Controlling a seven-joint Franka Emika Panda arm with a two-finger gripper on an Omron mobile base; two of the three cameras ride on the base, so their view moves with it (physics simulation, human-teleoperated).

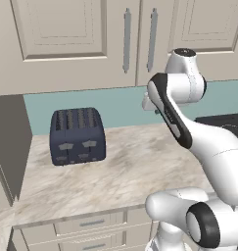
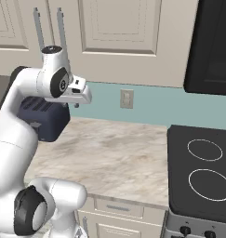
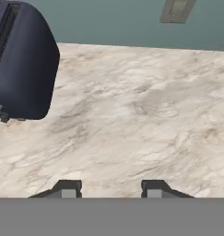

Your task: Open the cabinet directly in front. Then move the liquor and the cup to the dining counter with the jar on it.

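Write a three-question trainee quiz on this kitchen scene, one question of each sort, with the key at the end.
1. True or false: the doors of the cabinet are shut.
2. Multiple choice: what stands on the marbled counter left of the arm? A) a kettle B) a dark toaster C) a glass jar
3. Short answer: in the hand view, what lies between the fingertips of the gripper, and how do the jaws stand?

Key
1. True; both long silver handles sit side by side on closed doors.
2. B
3. Nothing but bare counter; the jaws stand apart, holding nothing.
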